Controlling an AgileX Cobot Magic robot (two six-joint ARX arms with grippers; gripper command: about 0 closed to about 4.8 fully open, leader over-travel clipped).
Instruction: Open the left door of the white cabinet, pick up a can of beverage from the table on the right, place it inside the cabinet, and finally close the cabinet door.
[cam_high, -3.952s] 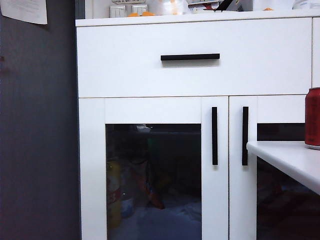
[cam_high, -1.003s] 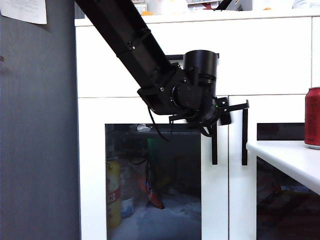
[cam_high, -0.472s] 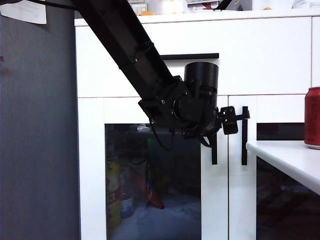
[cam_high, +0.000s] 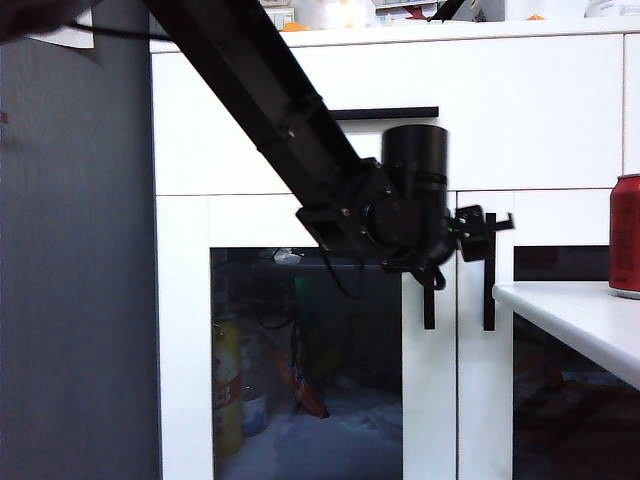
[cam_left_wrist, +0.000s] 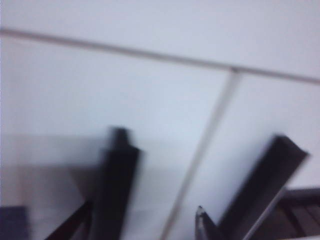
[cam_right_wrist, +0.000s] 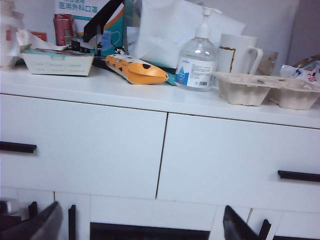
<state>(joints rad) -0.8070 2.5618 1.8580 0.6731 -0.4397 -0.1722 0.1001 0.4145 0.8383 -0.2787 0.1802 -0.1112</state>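
- closing in on the left door (cam_high: 300, 350), shut, its upright black handle (cam_high: 429, 300) on the right stile, long axis vertical.
- left gripper (cam_high: 480, 232) sits at the handle's top end, part open, the handle between its fingers; in the left wrist view the handle (cam_left_wrist: 117, 185) lies just off one fingertip.
- right gripper (cam_right_wrist: 140, 225) spread wide and empty, back from the white cabinet (cam_right_wrist: 80, 150).
- can of beverage (cam_high: 626, 235) waits on the table (cam_high: 570, 310) at right.
- motion blur hides whether a finger touches the handle.
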